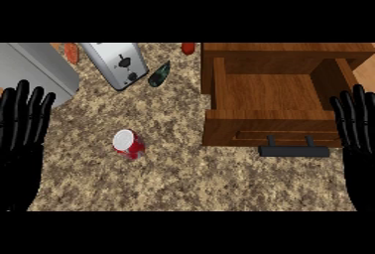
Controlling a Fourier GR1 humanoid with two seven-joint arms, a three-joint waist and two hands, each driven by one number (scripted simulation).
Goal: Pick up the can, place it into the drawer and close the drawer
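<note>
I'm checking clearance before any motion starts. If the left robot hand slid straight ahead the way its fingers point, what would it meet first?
Probably the grey appliance at the counter's far left: the left robot hand points up the view toward it. Height is unclear, so it might pass over it.

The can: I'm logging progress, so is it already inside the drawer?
No, the can stands on the counter, left of the open drawer, whose inside shows only bare wood.
</note>
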